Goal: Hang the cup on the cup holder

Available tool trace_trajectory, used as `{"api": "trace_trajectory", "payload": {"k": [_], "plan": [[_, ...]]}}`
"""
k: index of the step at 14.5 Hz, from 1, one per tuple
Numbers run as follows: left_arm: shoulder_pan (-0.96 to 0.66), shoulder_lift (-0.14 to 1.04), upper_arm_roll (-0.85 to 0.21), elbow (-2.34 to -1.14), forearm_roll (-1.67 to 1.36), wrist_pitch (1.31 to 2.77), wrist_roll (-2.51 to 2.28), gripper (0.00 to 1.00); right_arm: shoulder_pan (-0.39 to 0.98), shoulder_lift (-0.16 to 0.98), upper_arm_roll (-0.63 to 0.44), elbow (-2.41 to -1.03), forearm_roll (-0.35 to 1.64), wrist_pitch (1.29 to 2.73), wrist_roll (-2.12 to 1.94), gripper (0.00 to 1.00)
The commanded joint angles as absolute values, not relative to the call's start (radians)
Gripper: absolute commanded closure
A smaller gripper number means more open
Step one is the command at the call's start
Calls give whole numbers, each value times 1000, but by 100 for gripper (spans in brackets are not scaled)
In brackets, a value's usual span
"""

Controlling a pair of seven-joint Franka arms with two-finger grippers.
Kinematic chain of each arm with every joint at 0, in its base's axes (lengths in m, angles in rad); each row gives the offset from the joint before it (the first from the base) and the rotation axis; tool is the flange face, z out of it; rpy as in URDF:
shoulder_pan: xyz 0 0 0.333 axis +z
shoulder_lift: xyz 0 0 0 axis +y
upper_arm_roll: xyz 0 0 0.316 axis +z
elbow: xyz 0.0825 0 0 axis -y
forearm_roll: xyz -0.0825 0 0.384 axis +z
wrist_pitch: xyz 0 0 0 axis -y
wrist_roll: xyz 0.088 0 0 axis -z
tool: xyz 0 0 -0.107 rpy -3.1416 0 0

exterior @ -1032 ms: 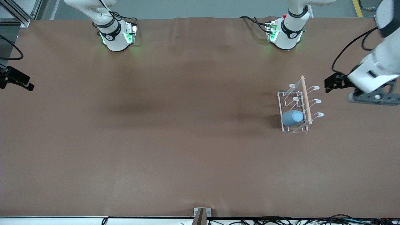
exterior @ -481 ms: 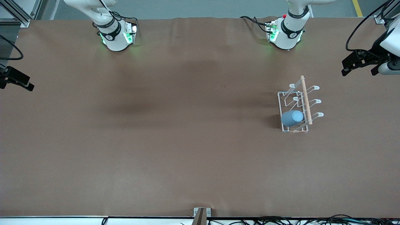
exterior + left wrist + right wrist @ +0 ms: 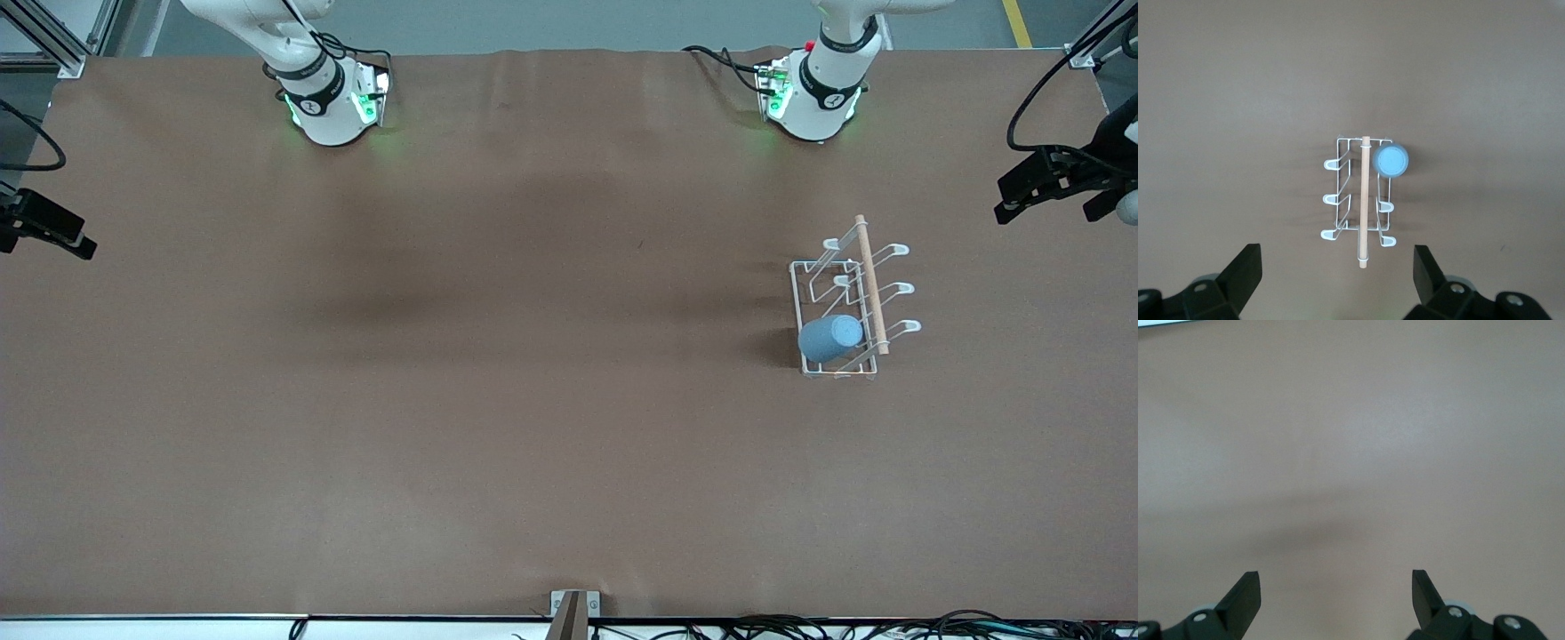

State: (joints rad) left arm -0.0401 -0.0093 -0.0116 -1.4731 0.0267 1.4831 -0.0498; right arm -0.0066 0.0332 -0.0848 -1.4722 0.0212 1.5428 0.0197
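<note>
The light-blue cup (image 3: 831,338) hangs mouth-down and tilted on a prong of the white wire cup holder (image 3: 869,284), which has a wooden dowel on top. It is on the prong nearest the front camera, in the row toward the right arm's end. The left wrist view shows the cup (image 3: 1392,161) and the holder (image 3: 1365,200) from above. My left gripper (image 3: 1022,191) is open and empty, high over the table's edge at the left arm's end; its jaws stand wide apart in the left wrist view (image 3: 1338,267). My right gripper (image 3: 71,238) waits open and empty over the table's other end, above bare cloth (image 3: 1336,590).
The brown cloth (image 3: 498,373) covers the whole table. The arm bases (image 3: 329,107) stand along the edge farthest from the front camera. A small bracket (image 3: 573,609) sits at the edge nearest that camera.
My left gripper has pulled away from beside the holder, rising and moving toward the table's edge at the left arm's end. The cup stays on its prong. The right arm has not moved.
</note>
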Motion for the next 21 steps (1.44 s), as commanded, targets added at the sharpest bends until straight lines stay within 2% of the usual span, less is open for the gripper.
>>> {"api": "trace_trajectory", "payload": {"k": [1, 5, 21], "plan": [[-37, -35, -18, -1489, 8, 1462, -69, 0, -12, 28, -81, -1477, 9, 1549, 17, 0], [-37, -51, -35, -1522, 9, 1494, -98, 0, -12, 29, -81, -1477, 9, 1548, 17, 0], [-34, -38, -32, -1520, -32, 1537, -71, 0, -12, 28, -83, -1477, 11, 1546, 17, 0]]}}
